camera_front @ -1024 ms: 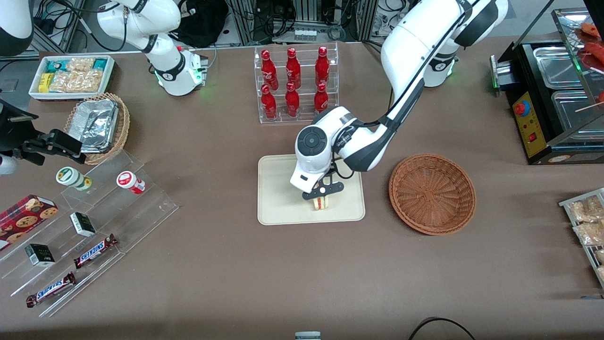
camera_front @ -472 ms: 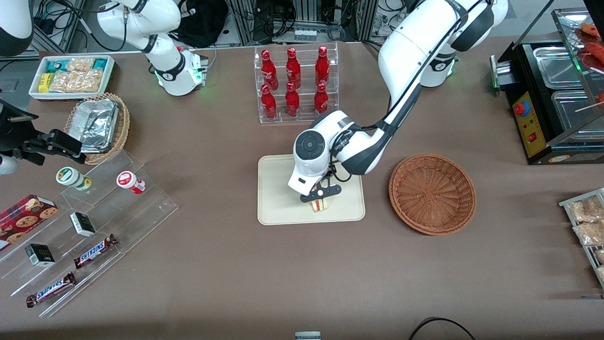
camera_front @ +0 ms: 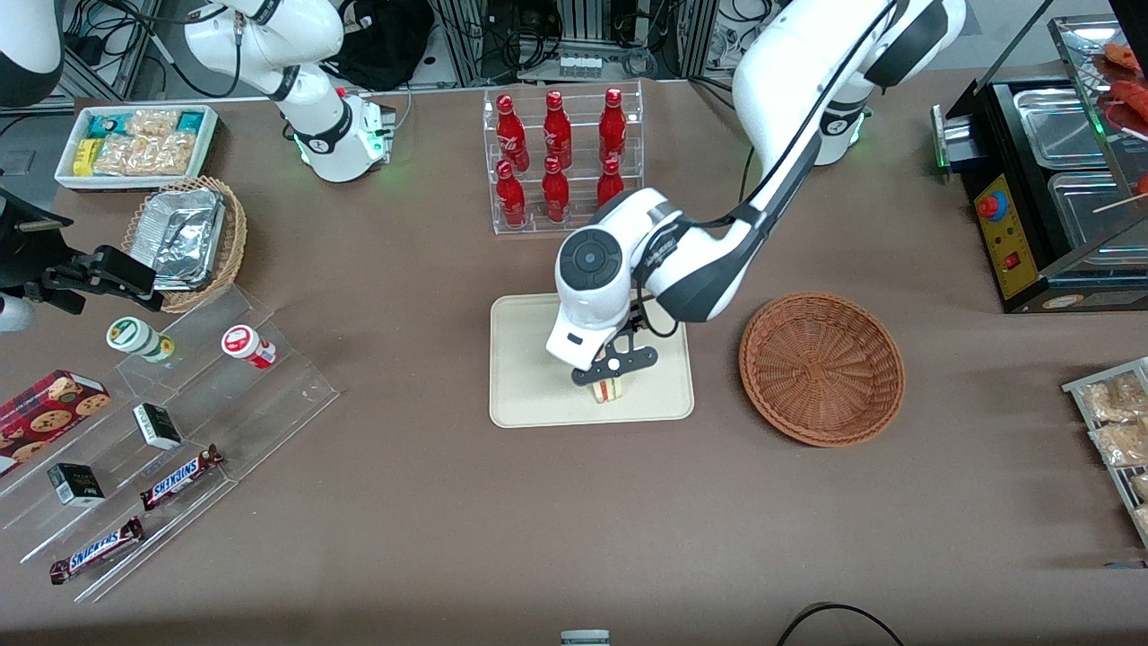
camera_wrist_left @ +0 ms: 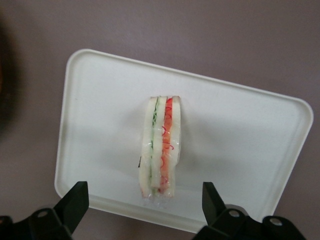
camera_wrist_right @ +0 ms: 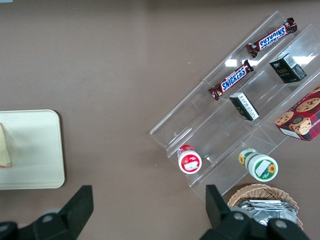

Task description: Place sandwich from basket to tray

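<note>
The sandwich (camera_front: 609, 390) stands on its edge on the cream tray (camera_front: 529, 377), near the tray's middle. Its red and green layers show in the left wrist view, sandwich (camera_wrist_left: 161, 145) on tray (camera_wrist_left: 100, 125). My left gripper (camera_front: 613, 366) hangs just above it, open, with the black fingers (camera_wrist_left: 75, 200) well clear on either side and nothing between them; gripper (camera_wrist_left: 144, 196). The reddish-brown wicker basket (camera_front: 821, 368) sits empty beside the tray, toward the working arm's end. The right wrist view catches the tray (camera_wrist_right: 30, 150) and a sliver of the sandwich (camera_wrist_right: 5, 147).
A clear rack of red bottles (camera_front: 560, 161) stands farther from the camera than the tray. A stepped acrylic shelf (camera_front: 179, 422) with snacks, a foil-lined wicker basket (camera_front: 186, 238) and a white snack box (camera_front: 134, 144) lie toward the parked arm's end. A black food warmer (camera_front: 1049, 179) stands at the working arm's end.
The left arm's wrist has lifted a little above the tray. The sandwich stays where it was on the tray, free of the fingers.
</note>
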Motion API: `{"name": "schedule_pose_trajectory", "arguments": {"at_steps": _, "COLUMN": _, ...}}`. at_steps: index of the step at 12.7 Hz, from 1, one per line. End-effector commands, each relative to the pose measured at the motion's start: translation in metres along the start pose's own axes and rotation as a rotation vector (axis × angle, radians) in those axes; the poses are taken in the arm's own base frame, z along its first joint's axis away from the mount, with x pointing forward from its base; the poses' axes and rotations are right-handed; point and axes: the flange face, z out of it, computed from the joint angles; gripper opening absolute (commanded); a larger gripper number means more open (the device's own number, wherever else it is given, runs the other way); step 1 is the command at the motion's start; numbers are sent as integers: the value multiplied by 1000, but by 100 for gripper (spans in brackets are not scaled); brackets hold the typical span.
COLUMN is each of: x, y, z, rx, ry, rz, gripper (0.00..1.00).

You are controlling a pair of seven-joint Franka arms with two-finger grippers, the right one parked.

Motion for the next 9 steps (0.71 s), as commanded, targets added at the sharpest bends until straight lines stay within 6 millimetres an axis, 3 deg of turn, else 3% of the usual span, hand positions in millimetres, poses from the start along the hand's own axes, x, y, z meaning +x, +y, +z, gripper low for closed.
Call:
{"name": "schedule_pose_trajectory", "arguments": {"at_steps": 1, "x": 15, "y": -32, "z": -41, "rx": 25, "ry": 23, "rz": -4, "gripper": 100}}
{"name": "schedule_pose_trajectory", "arguments": {"at_steps": 4, "x": 30, "y": -54, "z": -57, "rx": 41, "ry": 28, "rz": -1, "gripper": 100}}
{"name": "schedule_pose_trajectory", "arguments": {"at_steps": 6, "x": 60, "y": -87, "z": -60, "rx": 64, "ry": 5, "rz": -55, "gripper": 100}}
{"name": "schedule_pose_trajectory", "arguments": {"at_steps": 8, "x": 58, "y": -99, "z": -52, "rx": 90, "ry": -14, "rz": 22, "gripper": 100}}
{"name": "schedule_pose_trajectory", "arguments": {"at_steps": 9, "x": 64, "y": -116, "z": -48, "rx": 104, "ry": -26, "rz": 42, "gripper": 100}}
